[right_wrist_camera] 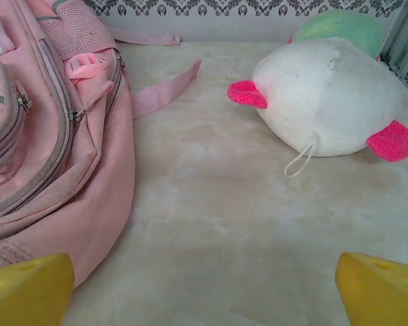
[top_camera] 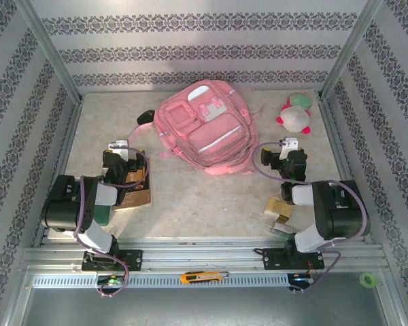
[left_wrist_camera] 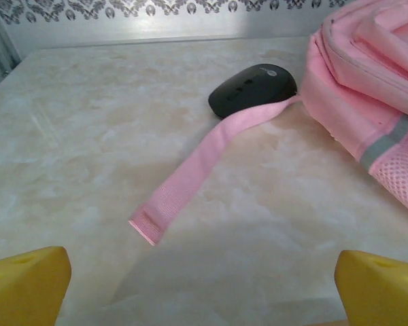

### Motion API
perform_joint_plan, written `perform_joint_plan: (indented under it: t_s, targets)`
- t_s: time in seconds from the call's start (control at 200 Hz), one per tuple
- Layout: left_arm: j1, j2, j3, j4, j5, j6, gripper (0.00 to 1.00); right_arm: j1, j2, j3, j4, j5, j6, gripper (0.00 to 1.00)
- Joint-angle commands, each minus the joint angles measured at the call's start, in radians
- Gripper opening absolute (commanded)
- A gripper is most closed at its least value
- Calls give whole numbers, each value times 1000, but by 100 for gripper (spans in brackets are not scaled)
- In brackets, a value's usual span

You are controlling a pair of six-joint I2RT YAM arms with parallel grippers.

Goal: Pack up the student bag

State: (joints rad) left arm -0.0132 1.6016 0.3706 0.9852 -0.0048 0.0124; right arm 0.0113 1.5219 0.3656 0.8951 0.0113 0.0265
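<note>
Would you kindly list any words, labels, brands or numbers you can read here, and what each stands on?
No text reads clearly.
On the black mouse: a small pale mark, too blurred to read.
On the student bag: a pale patch on a front pocket, too small to read.

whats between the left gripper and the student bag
Left wrist view: a loose pink strap runs from the student bag toward the left gripper, a black mouse beside its far end; otherwise bare table.
</note>
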Motion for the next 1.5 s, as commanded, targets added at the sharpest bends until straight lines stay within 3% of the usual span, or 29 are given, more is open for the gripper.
perform_joint_plan:
  t_s: [0.0, 1.494]
  targets:
    - [-4, -10, -12, 17, 42, 24, 99, 7, 1, 13, 38, 12, -4, 98]
    - [-2, -9, 13, -28, 6, 6, 99, 7, 2, 12, 38, 12, -4, 98]
